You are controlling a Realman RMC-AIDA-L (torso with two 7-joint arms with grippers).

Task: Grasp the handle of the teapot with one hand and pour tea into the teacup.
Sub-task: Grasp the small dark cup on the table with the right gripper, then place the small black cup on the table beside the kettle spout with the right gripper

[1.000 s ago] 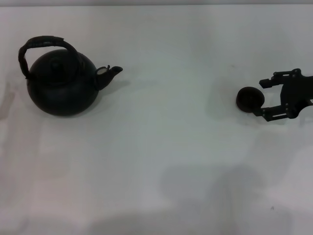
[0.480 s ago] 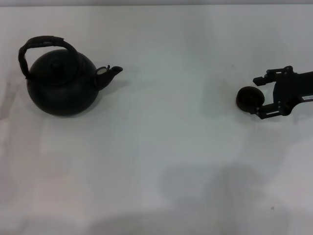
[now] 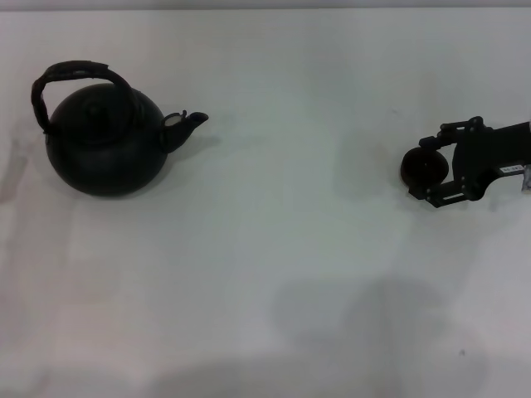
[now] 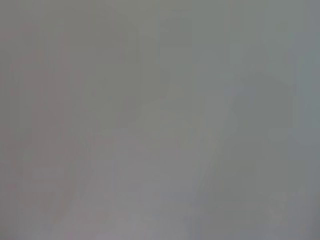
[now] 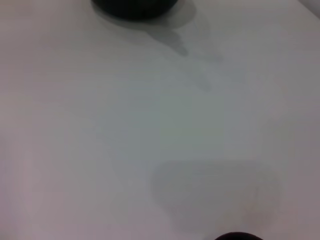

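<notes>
The teapot (image 3: 104,141) stands upright at the table's (image 3: 274,249) far left, spout pointing right, its handle (image 3: 70,79) arching over the lid. Well apart, at the right edge, the cup (image 3: 423,166) sits on the table. The right tool (image 3: 433,170) reaches in from the right, its fingers spread on either side of the cup; whether they touch it cannot be told.

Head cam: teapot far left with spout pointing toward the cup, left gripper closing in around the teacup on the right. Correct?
Not quite: it is the right gripper, not the left, at the teacup, fingers either side. The head view shows it entering from the right edge; no left gripper appears. The teapot does sit far left, spout toward the cup.
</notes>
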